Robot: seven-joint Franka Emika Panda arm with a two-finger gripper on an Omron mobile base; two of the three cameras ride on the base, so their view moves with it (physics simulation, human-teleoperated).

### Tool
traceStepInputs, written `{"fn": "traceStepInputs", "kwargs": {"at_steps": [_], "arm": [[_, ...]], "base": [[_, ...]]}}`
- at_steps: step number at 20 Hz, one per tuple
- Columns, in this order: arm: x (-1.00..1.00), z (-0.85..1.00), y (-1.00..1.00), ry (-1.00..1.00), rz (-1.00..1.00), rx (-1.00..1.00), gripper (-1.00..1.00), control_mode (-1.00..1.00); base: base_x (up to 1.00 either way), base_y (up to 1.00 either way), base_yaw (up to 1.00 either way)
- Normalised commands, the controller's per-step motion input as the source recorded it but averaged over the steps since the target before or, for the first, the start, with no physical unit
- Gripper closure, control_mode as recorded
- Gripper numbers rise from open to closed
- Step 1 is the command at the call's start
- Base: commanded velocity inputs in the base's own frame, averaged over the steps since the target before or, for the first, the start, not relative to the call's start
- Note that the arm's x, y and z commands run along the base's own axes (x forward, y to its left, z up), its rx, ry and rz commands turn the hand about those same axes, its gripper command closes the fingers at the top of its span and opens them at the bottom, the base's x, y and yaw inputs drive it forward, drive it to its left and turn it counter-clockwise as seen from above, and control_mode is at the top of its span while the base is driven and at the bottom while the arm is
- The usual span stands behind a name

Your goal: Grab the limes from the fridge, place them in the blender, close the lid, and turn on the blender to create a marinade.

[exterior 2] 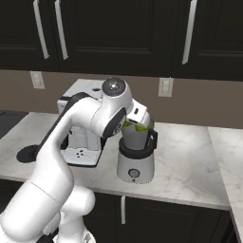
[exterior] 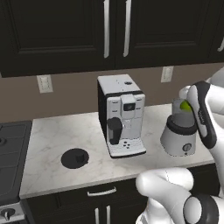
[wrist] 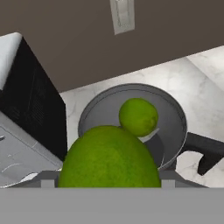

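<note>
My gripper [wrist: 109, 177] hangs just above the open top of the blender [exterior: 178, 138] [exterior 2: 135, 163], shut on a lime [wrist: 109, 155] that fills the space between its fingers and hides their tips. This lime [exterior: 186, 105] shows green over the jar's rim. A second, smaller-looking lime [wrist: 138, 116] lies inside the dark jar [wrist: 175, 116], whose black handle [wrist: 208, 151] sticks out to the right. The lid [exterior: 75, 158] lies flat on the counter, left of the coffee machine and far from the blender. The fridge is out of view.
A boxy white coffee machine [exterior: 122, 116] [exterior 2: 78, 137] stands close to the blender's left. Dark upper cabinets [exterior: 113, 30] hang over the marble counter [exterior: 52, 144]. A stovetop [exterior: 11, 148] borders the counter's left end. Wall sockets [exterior 2: 165, 87] sit behind.
</note>
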Motion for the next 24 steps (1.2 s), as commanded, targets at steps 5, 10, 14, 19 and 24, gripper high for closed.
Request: {"fn": "traceStepInputs", "kwargs": {"at_steps": [5,10,14,19,24], "arm": [[0.46,-0.39,-0.13,0.00,0.02,0.00,1.00,-1.00],[0.40,-0.41,-0.01,0.00,0.04,0.00,1.00,-1.00],[0.33,-0.37,0.00,0.00,0.03,0.00,1.00,-1.00],[0.36,-0.21,0.00,0.00,0.02,0.00,1.00,-1.00],[0.13,-0.08,0.00,0.04,0.03,0.00,1.00,-1.00]], "base": [[0.00,0.00,0.00],[0.00,0.00,0.00],[0.00,0.00,0.00],[0.00,0.00,0.00],[0.00,0.00,0.00]]}}
